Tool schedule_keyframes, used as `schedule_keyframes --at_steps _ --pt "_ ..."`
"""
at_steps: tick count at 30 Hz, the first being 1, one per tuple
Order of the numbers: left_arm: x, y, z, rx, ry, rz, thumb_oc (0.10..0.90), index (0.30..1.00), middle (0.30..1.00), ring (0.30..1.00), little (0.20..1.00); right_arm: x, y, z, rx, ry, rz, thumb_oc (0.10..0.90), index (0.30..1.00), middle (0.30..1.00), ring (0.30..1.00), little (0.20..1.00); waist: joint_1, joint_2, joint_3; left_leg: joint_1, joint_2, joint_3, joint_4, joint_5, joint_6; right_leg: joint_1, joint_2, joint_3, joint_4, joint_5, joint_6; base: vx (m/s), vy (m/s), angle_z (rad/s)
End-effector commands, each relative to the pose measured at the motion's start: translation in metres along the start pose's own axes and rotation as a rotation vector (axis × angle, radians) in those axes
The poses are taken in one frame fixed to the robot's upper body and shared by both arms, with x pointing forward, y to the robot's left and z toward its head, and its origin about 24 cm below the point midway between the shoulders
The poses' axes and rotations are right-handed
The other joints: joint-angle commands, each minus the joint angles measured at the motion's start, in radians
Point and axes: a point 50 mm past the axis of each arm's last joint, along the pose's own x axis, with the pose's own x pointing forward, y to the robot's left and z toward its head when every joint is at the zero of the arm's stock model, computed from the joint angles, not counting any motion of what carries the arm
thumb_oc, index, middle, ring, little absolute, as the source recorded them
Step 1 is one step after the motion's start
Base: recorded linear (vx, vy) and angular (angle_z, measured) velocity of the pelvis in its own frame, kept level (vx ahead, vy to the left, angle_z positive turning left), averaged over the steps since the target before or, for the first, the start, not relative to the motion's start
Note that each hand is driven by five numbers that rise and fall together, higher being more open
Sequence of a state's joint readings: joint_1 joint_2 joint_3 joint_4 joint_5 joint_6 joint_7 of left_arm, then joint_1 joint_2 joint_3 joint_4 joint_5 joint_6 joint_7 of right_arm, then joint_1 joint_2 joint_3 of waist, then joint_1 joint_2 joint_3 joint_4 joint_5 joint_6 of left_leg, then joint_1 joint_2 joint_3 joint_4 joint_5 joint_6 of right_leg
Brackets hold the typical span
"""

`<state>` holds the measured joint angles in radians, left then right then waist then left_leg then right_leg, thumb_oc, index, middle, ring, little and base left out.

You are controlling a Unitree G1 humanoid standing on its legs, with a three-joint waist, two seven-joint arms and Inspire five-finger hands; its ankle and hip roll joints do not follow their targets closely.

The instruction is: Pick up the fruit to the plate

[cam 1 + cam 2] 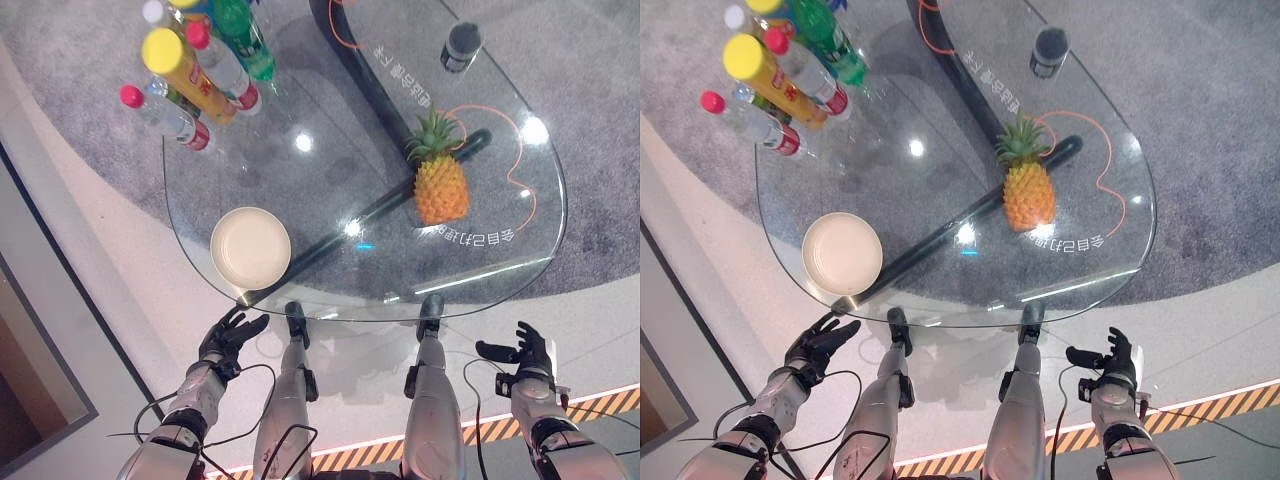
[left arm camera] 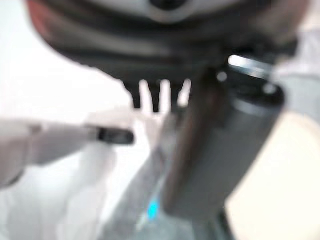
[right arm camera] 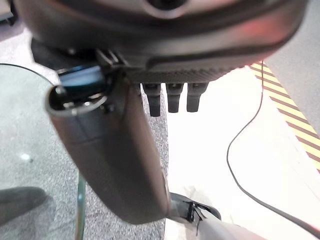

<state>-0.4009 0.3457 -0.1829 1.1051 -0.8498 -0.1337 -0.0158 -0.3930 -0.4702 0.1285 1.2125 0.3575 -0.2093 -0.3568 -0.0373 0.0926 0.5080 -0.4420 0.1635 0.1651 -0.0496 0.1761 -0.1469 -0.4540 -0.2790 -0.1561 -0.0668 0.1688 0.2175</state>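
Left eye view shows the pineapple (image 1: 441, 185) lying on its side on the glass table (image 1: 330, 150), right of the empty plate (image 1: 250, 247). Both hands, left hand (image 1: 228, 338) and right hand (image 1: 527, 352), wait near the edge with relaxed fingers, holding nothing.

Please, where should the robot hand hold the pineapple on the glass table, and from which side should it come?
Probably around the orange body, below the leafy crown. The pineapple lies on its side on the glass table, nearer the right hand, so come from the robot's right side; the spiky crown offers a poor hold.
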Motion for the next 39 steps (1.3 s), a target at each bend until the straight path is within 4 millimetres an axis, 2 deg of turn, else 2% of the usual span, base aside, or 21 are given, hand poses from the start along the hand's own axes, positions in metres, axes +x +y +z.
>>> schedule_keyframes --at_steps 1,8,14,20,30,33,39 --pt "0.001 0.025 0.026 0.010 -0.076 0.133 0.800 0.900 0.900 0.900 0.900 0.007 -0.022 0.012 0.035 -0.028 -0.104 0.800 0.900 0.900 0.900 0.900 -0.001 -0.020 0.012 -0.120 -0.036 -0.083 0.124 -0.062 0.019 -0.160 0.010 0.044 0.168 -0.008 -0.020 -0.05 -0.047 0.03" --pt "0.004 0.023 0.041 0.024 -0.120 0.173 0.800 0.900 0.900 0.900 0.900 0.012 -0.017 0.035 0.074 -0.084 -0.095 0.800 0.900 0.900 0.900 0.900 0.008 -0.019 0.012 -0.172 -0.030 -0.082 0.149 -0.056 0.016 -0.213 0.011 0.027 0.203 -0.011 -0.023 -0.01 -0.011 0.00" --pt "0.005 0.016 0.043 0.053 -0.135 0.163 0.800 0.900 0.900 0.900 0.900 0.015 -0.016 0.055 0.085 -0.143 -0.092 0.800 0.900 0.900 0.900 0.900 0.013 -0.014 0.012 -0.197 -0.031 -0.088 0.148 -0.048 0.015 -0.245 0.016 0.025 0.212 -0.008 -0.026 0.00 -0.001 0.01" --pt "0.007 0.014 0.052 0.075 -0.148 0.152 0.800 0.900 0.900 0.900 0.900 0.017 -0.014 0.071 0.104 -0.167 -0.085 0.800 0.900 0.900 0.900 0.900 0.021 -0.024 0.012 -0.226 -0.028 -0.093 0.162 -0.047 0.015 -0.269 0.015 0.013 0.223 -0.005 -0.027 -0.01 -0.009 0.02" --pt "0.007 0.013 0.053 0.089 -0.148 0.130 0.800 0.900 0.900 0.900 0.900 0.017 -0.018 0.068 0.121 -0.160 -0.106 0.800 0.900 0.900 0.900 0.900 0.028 -0.028 0.012 -0.244 -0.021 -0.092 0.168 -0.048 0.013 -0.292 0.014 -0.005 0.252 -0.013 -0.024 0.02 -0.010 0.01" --pt "0.007 0.014 0.055 0.093 -0.148 0.126 0.800 0.900 0.900 0.900 0.900 0.019 -0.024 0.070 0.132 -0.159 -0.137 0.800 0.900 0.900 0.900 0.900 0.028 -0.031 0.012 -0.257 -0.019 -0.090 0.172 -0.043 0.013 -0.303 0.012 -0.010 0.254 -0.008 -0.024 0.01 -0.003 0.00" --pt "0.004 0.022 0.053 0.113 -0.145 0.137 0.800 0.900 0.900 0.900 0.900 0.022 -0.053 0.063 0.175 -0.094 -0.278 0.800 0.900 0.900 0.900 0.900 0.035 -0.042 0.012 -0.259 -0.013 -0.090 0.170 -0.046 0.011 -0.302 0.015 -0.022 0.259 -0.008 -0.020 0.03 -0.016 0.02"
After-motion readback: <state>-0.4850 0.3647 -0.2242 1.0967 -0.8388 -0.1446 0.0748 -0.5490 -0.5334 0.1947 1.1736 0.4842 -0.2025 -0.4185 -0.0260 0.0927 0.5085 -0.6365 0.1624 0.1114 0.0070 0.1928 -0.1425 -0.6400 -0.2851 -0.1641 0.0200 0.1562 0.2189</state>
